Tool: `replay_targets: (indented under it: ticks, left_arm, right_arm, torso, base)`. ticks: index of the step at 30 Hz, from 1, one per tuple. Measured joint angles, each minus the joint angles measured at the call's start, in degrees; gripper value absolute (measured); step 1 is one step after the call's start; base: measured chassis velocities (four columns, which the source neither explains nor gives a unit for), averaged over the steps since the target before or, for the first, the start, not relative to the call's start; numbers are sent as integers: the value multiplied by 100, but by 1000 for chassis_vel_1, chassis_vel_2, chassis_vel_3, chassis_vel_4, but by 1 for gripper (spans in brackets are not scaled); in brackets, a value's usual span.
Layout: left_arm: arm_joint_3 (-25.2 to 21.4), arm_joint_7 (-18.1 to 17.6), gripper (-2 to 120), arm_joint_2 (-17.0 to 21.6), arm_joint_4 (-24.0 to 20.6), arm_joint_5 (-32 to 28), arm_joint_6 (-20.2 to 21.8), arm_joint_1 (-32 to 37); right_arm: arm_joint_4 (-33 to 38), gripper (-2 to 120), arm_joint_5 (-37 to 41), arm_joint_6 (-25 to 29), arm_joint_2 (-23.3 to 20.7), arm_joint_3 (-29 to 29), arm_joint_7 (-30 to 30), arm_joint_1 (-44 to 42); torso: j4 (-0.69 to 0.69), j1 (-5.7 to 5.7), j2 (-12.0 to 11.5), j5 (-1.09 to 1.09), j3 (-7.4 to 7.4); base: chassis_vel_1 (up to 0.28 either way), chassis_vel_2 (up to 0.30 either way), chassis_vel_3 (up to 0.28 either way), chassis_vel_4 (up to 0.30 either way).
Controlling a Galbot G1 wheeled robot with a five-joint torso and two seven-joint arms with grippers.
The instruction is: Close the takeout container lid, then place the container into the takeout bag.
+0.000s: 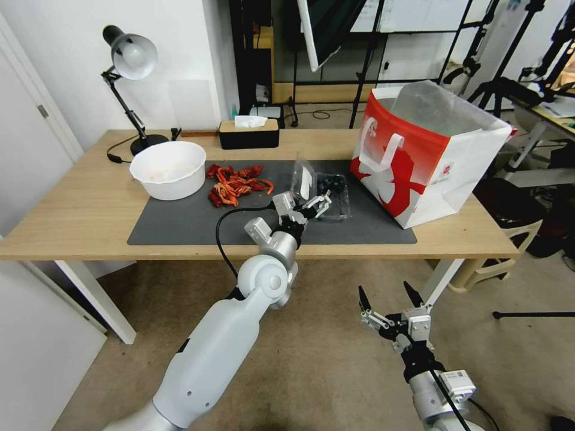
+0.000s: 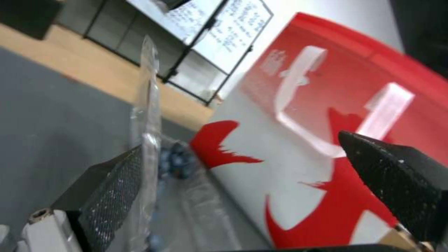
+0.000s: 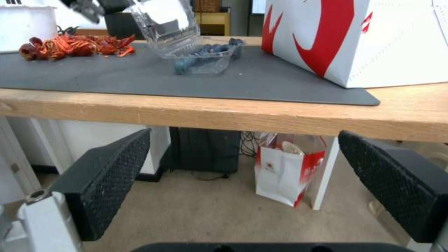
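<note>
the takeout container [image 1: 333, 190] sits on the dark mat [image 1: 179, 221] toward the middle of the desk [image 1: 72, 209], nearer the far edge of the mat than the front edge, with dark blueberries in its shallow base. its lid [image 1: 303, 179] stands raised, roughly upright, on the side of the base facing the crayfish. the takeout bag [image 1: 426, 149] stands upright and open-topped toward the desk's right end, partly on the mat's right edge, just beside the container; a white flat handle hangs down its red-and-white face.

the left gripper [image 1: 302, 206] reaches over the desk's front edge to the container, its 2 fingers spread apart. in the left wrist view 1 finger [image 2: 112, 189] lies against the outer face of the clear lid [image 2: 147, 115], and the other finger points toward the bag [image 2: 299, 140], clear of the plastic; the blueberries [image 2: 175, 161] show past the lid, near the bag's base.

the right gripper [image 1: 389, 299] hangs below and in front of the desk's front edge, toward its right side, fingers apart and grasping nothing.

a white bowl [image 1: 169, 169] sits at the mat's far left corner, with a heap of red crayfish [image 1: 235, 182] between it and the container. a black tissue box [image 1: 248, 133] rests at the desk's far edge, and a desk lamp [image 1: 129, 78] stands at the far left corner.
</note>
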Motion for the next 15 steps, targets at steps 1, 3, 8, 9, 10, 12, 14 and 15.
replay_targets:
  ticks: [1, 3, 8, 9, 10, 12, 14, 15]
  left_arm:
    - [25, 82, 100, -12, 3, -23, -5, -35]
    - [61, 153, 100, -26, 15, -49, -7, -78]
    - [218, 279, 100, -118, 169, -255, 108, -286]
    - [246, 245, 100, -153, 209, -445, 220, -339]
    - [246, 245, 100, -153, 209, -445, 220, -339]
    - [265, 124, 100, -202, 247, -885, 436, -403]
    - [267, -26, 100, -253, 280, -1351, 631, -457]
    - [267, -26, 100, -253, 280, -1351, 631, -457]
  right_arm:
    - [1, 100, 0, 1, 0, 4, 0, 0]
    - [1, 100, 0, 1, 0, 7, 0, -1]
    - [5, 100, 3, 1, 0, 15, 1, -4]
    - [9, 100, 4, 1, 0, 15, 1, -4]
    - [9, 100, 4, 1, 0, 15, 1, -4]
    - [15, 100, 7, 1, 0, 16, 2, -4]
    - [27, 100, 15, 1, 0, 22, 2, -6]
    - [27, 100, 15, 1, 0, 22, 2, -6]
  torso:
    - [0, 0, 0, 0, 0]
    - [0, 0, 0, 0, 0]
    - [-1, 0, 0, 1, 0]
    - [-1, 0, 0, 0, 0]
    - [-1, 0, 0, 0, 0]
    - [-1, 0, 0, 0, 0]
    - [-1, 0, 0, 0, 0]
    - [-1, 0, 0, 0, 0]
  base:
    - [0, 0, 0, 0]
    - [0, 0, 0, 0]
    - [0, 0, 0, 0]
    - [0, 0, 0, 0]
    - [0, 0, 0, 0]
    - [0, 0, 0, 0]
    - [0, 0, 0, 0]
    - [0, 0, 0, 0]
